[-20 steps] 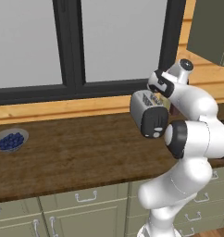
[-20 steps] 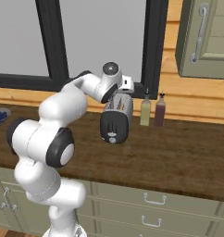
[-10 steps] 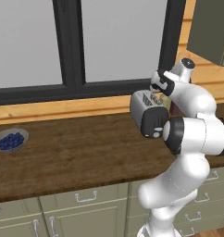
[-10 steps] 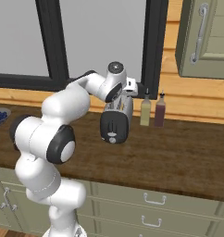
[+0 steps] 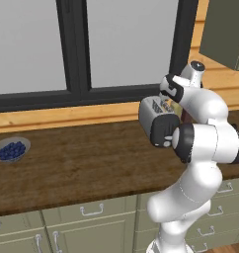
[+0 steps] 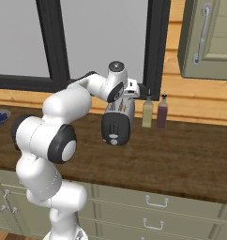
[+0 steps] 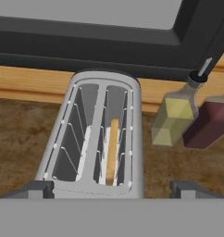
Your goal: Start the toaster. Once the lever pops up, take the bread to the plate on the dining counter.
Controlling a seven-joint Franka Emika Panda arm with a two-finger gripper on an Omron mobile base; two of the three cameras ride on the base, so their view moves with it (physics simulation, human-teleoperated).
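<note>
I have the claw spread wide and holding nothing, hanging right above the toaster, which stands on the bench under the window. The bread sits on edge in the slot nearer the bottles, its tan top rim just below the slot's opening. My worry from here is the descent: the fingertips straddle the near end of the toaster rather than the slice, so if I drop straight down I could land on the metal rim or the wire guides and shove the toaster along the bench. The lever I cannot make out from above (it may be on the dark-patched end face I see from the base cameras), so I cannot judge whether it is up or down; reaching for bread while it is down would mean a poor grip. A thin slice pinched off-centre could also tilt and jam. The oil bottle and the dark red bottle stand just beside the toaster, so a sideways swing on the way out could knock them over.
</note>
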